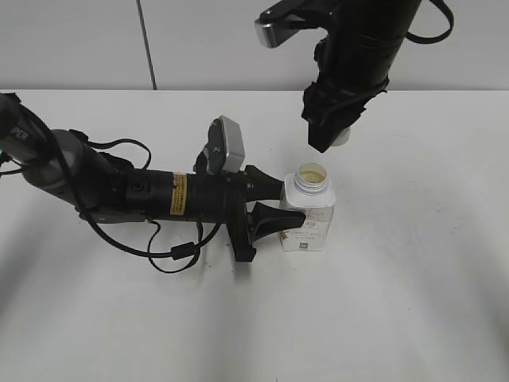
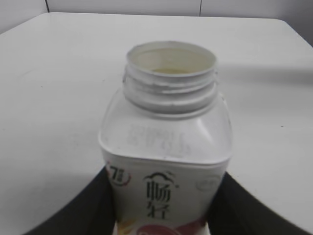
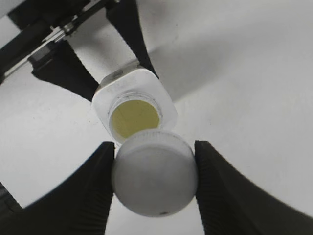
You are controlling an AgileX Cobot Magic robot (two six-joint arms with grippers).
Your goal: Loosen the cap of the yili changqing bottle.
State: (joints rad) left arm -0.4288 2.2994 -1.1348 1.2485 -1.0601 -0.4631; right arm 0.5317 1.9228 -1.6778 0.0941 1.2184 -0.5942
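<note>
The yili changqing bottle (image 1: 308,216) stands upright on the white table, its threaded neck open with pale yellow liquid inside. It fills the left wrist view (image 2: 168,147) and shows from above in the right wrist view (image 3: 134,110). My left gripper (image 1: 278,211) is shut on the bottle's body, one black finger on each side (image 2: 164,210). My right gripper (image 3: 154,171) is shut on the white ribbed cap (image 3: 154,174) and holds it above the bottle's mouth, off the neck. In the exterior view the right gripper (image 1: 332,137) hangs above and behind the bottle, the cap (image 1: 342,137) barely showing.
The white table (image 1: 413,302) extends all round the bottle. The left arm with its cables (image 1: 171,255) lies low across the left of the table. A grey wall (image 1: 199,40) runs behind.
</note>
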